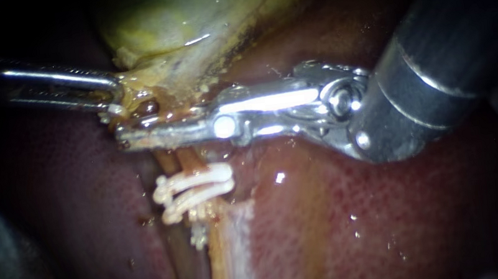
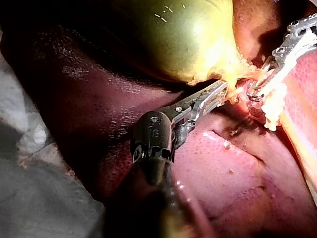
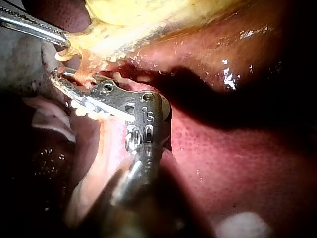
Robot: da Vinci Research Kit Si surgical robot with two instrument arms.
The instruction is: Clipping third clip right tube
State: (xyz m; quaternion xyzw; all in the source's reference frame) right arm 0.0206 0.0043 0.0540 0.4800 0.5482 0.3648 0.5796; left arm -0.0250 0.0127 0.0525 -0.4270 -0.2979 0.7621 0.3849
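Nearest to me, the dark red, finely stippled liver (image 1: 344, 210) fills the foreground, with a pale glistening strip (image 1: 228, 254) running toward me down its middle. Just beyond, two white ridged plastic clips (image 1: 195, 189) sit stacked across the thin tan right tube (image 1: 192, 159). The tube climbs away from them toward the gallbladder, beside a second tan strand (image 1: 168, 162) on its left.

Farther on, my right instrument (image 1: 148, 136), a slender metal tip on a dark shaft, lies crosswise over the tube, just beyond the clips and apart from them. Whether it is closed on the tube I cannot tell, since smeared tissue hides the crossing. Beyond it to the left, my left instrument (image 1: 113, 92), bright steel, has its jaws clenched on the ragged yellow fringe of the greenish-yellow gallbladder (image 1: 185, 15).

Crowding looks like the main hazard. Firing here could seat the third clip against the two below, or catch the left strand or the fringe along with the tube. If the far end does not clear the tube, the clip may close only partway. A harder pull from the left could tear the fringe.
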